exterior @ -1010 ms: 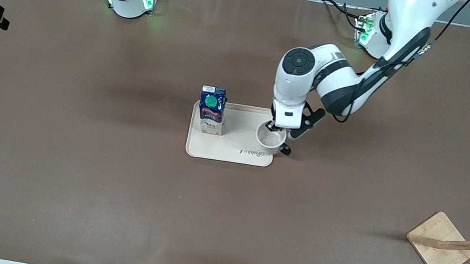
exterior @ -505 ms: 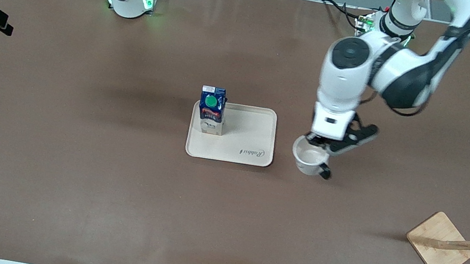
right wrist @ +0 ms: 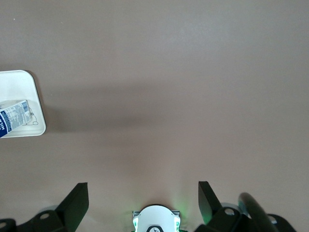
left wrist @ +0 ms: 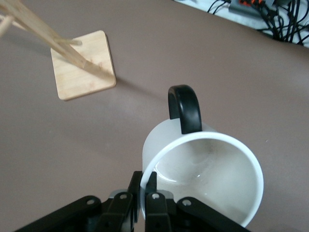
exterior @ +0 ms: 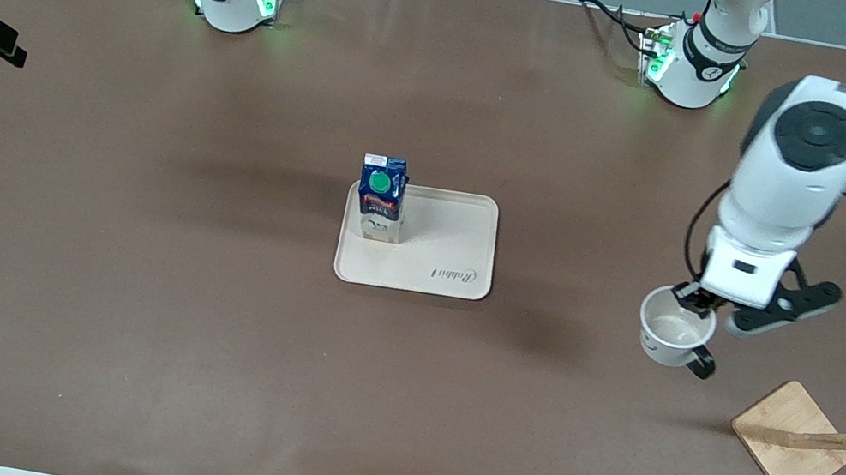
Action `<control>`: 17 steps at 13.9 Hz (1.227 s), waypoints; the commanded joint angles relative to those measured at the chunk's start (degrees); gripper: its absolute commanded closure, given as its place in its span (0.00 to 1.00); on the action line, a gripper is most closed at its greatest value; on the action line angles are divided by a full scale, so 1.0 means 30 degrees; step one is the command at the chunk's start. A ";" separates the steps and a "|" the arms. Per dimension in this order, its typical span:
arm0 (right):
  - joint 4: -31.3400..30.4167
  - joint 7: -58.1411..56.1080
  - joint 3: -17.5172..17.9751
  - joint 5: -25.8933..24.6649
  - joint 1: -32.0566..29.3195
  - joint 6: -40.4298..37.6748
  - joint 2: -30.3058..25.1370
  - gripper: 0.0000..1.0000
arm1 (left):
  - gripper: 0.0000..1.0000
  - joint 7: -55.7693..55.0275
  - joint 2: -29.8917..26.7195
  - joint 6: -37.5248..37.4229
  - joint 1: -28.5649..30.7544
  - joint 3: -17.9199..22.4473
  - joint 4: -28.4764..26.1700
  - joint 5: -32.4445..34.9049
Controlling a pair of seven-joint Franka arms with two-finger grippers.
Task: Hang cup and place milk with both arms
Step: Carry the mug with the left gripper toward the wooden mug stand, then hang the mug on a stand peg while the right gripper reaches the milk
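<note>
A: What shows from the front?
B: My left gripper [exterior: 695, 301] pinches the rim of the cup [exterior: 675, 327], up in the air over the desk [exterior: 122, 263], near the wooden rack [exterior: 797, 438]. The milk [exterior: 380, 197] stands on the tray [exterior: 436, 262].

A: And your left wrist?
B: My fingers [left wrist: 152, 203] squeeze the cup [left wrist: 207, 179] wall. Its handle [left wrist: 185, 107] points toward the rack [left wrist: 82, 65].

A: Your right wrist?
B: My right gripper [right wrist: 142, 203] waits, spread wide, holding nothing. The milk [right wrist: 14, 117] is on the tray [right wrist: 29, 104].
</note>
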 commanded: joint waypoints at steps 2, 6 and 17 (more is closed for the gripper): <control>0.0079 0.0059 0.0152 0.0172 0.0318 -0.0699 0.0092 0.00 | 1.00 0.4094 -0.0394 -0.0183 0.2282 -0.0152 0.0743 -0.1337; 0.0168 0.2190 0.0183 0.1487 0.2103 -0.0641 0.0034 0.00 | 1.00 0.7727 -0.0102 -0.0183 0.3808 -0.0093 0.1767 -0.1368; 0.0021 1.1651 0.0153 0.3661 0.9071 0.3280 0.2344 0.00 | 1.00 1.5761 0.0572 -0.0183 0.7736 -0.0035 0.2502 -0.4062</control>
